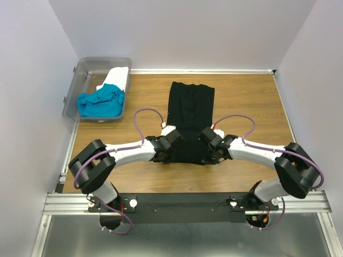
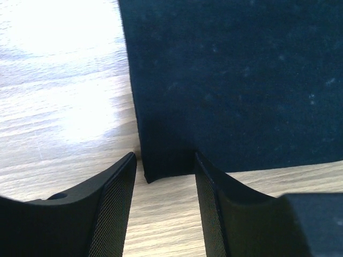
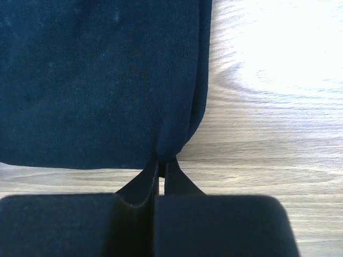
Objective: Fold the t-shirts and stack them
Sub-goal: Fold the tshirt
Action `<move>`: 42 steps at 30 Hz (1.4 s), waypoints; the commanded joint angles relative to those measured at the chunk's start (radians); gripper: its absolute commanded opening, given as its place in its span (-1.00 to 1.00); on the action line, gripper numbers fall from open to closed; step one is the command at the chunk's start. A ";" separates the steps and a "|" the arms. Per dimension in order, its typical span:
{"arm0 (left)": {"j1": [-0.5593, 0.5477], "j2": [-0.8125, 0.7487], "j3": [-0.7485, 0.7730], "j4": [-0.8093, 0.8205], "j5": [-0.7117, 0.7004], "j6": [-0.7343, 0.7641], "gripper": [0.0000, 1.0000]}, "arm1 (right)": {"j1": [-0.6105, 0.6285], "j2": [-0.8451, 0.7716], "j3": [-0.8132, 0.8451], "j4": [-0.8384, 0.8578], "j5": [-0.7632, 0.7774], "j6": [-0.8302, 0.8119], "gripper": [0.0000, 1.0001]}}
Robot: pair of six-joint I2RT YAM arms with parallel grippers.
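The black t-shirt [image 1: 191, 115], a long strip at the middle of the desk [image 1: 252, 107], is clamped at its near right corner by the right fingers [image 3: 140, 187] while its near left corner is straddled by the parted left fingers [image 2: 112, 209], presumably so both corners are lifted together.

Left claw [image 2: 164, 158] with jaws apart, right claw [image 3: 161, 161] seemingly pinched together.

You have the black t-shirt [image 1: 191, 115] folded into a long narrow strip, lying flat at the centre of the table [image 1: 252, 101], running near to far. Turquoise t-shirt [image 1: 100, 103] and white t-shirt [image 1: 119, 77]: both crumpled, touching, in the clear bin [image 1: 72, 88], far left.
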 commanded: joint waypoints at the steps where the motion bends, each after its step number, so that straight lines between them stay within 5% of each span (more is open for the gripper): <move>1: -0.056 0.123 -0.051 -0.102 0.046 -0.076 0.05 | 0.010 0.014 -0.058 -0.106 0.055 -0.045 -0.99; 4: -0.076 0.143 -0.044 -0.116 0.045 -0.087 -0.15 | 0.010 0.003 -0.058 -0.106 0.058 -0.048 -0.99; 9: -0.084 0.147 -0.042 -0.122 0.053 -0.099 -1.00 | 0.008 -0.017 -0.060 -0.106 0.067 -0.057 -0.99; 16: -0.128 0.068 -0.018 -0.211 0.076 -0.112 -1.00 | 0.008 -0.096 -0.098 -0.147 -0.034 -0.071 -0.99; 24: -0.318 -0.130 0.001 -0.389 0.215 -0.228 -1.00 | 0.008 -0.363 -0.011 -0.538 -0.201 -0.098 -0.99; 28: -0.357 -0.210 0.044 -0.421 0.290 -0.227 -1.00 | 0.010 -0.345 0.124 -0.678 -0.179 -0.129 -0.99; 34: -0.187 -0.281 0.203 -0.472 0.217 -0.111 -1.00 | -0.002 -0.201 0.464 -0.781 0.019 -0.192 -0.99; 42: 0.086 -0.206 0.360 -0.413 0.181 0.113 -1.00 | -0.144 0.064 0.774 -0.756 0.098 -0.390 -0.99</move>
